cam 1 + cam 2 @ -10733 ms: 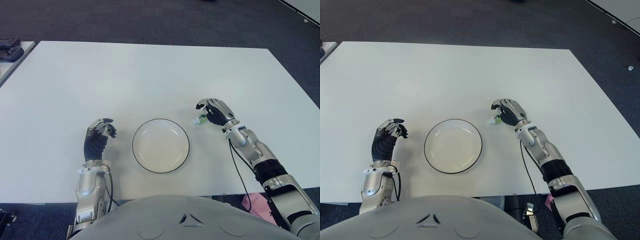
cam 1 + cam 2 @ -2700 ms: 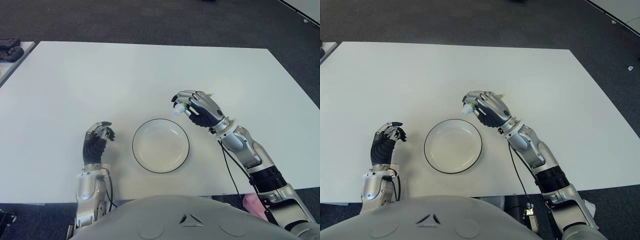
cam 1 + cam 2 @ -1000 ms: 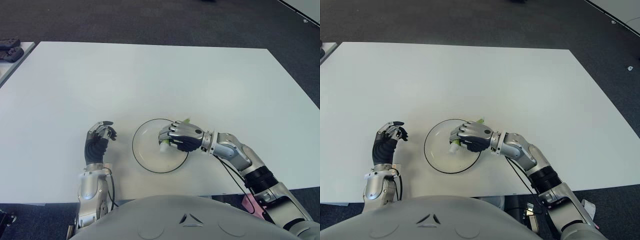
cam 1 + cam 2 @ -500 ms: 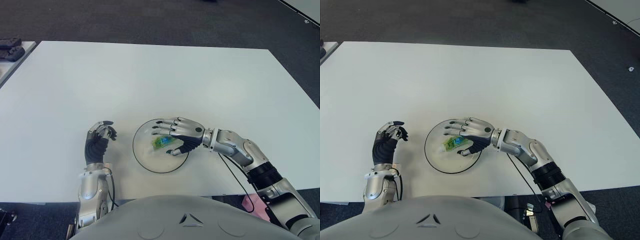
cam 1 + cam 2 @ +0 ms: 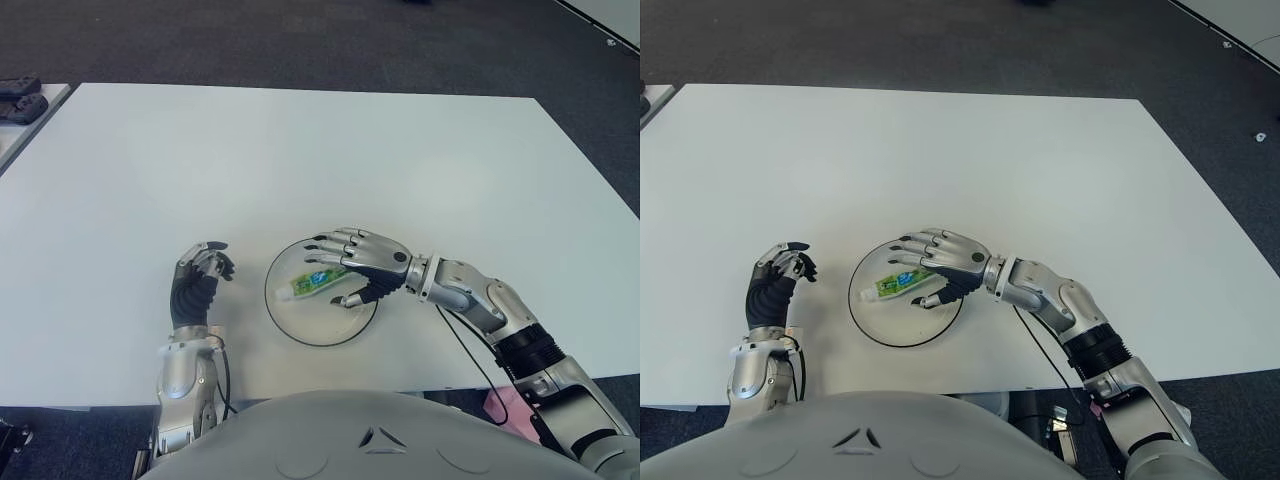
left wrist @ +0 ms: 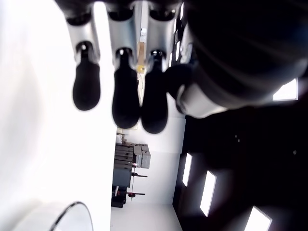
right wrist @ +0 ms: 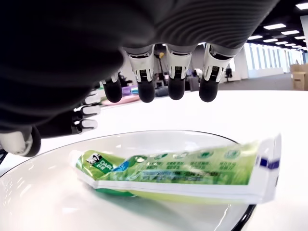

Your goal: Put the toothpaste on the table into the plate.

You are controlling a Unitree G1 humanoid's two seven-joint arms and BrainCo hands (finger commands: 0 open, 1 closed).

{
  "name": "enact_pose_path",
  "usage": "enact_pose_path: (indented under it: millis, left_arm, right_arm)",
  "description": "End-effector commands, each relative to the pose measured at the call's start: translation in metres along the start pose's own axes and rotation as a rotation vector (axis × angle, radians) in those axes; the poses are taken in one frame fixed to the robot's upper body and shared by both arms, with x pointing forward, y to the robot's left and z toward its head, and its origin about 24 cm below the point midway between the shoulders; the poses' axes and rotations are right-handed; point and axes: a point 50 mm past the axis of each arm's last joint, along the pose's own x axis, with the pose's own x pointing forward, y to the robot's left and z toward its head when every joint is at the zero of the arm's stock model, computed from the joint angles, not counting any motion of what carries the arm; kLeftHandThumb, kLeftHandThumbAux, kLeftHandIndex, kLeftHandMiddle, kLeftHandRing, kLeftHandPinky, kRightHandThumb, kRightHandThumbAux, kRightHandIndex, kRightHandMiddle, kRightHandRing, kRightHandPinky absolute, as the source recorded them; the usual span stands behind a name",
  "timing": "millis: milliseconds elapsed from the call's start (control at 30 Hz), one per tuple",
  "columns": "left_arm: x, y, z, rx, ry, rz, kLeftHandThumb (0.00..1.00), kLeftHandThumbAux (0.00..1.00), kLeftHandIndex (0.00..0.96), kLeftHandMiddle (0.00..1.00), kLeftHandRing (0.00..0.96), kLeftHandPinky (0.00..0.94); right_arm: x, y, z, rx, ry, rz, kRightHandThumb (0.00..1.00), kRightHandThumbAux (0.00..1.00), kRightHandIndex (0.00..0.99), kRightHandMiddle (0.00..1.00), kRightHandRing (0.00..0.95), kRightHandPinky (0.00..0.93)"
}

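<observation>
The green and white toothpaste tube [image 5: 315,282] lies flat inside the white, black-rimmed plate [image 5: 312,325] near the table's front edge. My right hand [image 5: 352,266] hovers over the plate's right half, open, with its fingers spread above the tube and not touching it. In the right wrist view the tube [image 7: 183,168] rests on the plate's floor below the fingertips [image 7: 175,84], with a clear gap between them. My left hand [image 5: 198,276] shows to the left of the plate, its fingers [image 6: 126,98] curled around nothing.
The white table [image 5: 300,150] stretches wide to the left, right and far side of the plate. Dark objects [image 5: 20,100] sit on a neighbouring surface at the far left. A pink thing [image 5: 505,405] shows below the table's front right edge.
Earlier my right hand was shut on the tube over the plate. It has since opened and let the tube go, and the tube now lies in the plate.
</observation>
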Motion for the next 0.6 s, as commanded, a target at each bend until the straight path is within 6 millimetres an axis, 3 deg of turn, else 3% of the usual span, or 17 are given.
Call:
enact_pose_path:
  millis: [33,433,600]
  left_arm:
    - [0.002,0.0,-0.001,-0.005,0.014,0.007,0.704,0.717,0.439,0.639,0.637,0.636]
    - [0.002,-0.001,0.0,0.002,0.009,0.008,0.703,0.718,0.438,0.63,0.638,0.619]
    - [0.003,0.0,-0.001,0.006,0.011,0.003,0.704,0.718,0.438,0.632,0.638,0.626]
  right_arm:
    - [-0.002,-0.003,-0.004,-0.01,-0.004,-0.024,0.325,0.287,0.0,0.0,0.0,0.0]
    - [-0.004,-0.008,-0.007,0.034,0.036,-0.179,0.312,0.344,0.0,0.0,0.0,0.0]
    - [-0.011,-0.017,-0.008,0.15,0.097,-0.287,0.305,0.408,0.0,0.0,0.0,0.0]
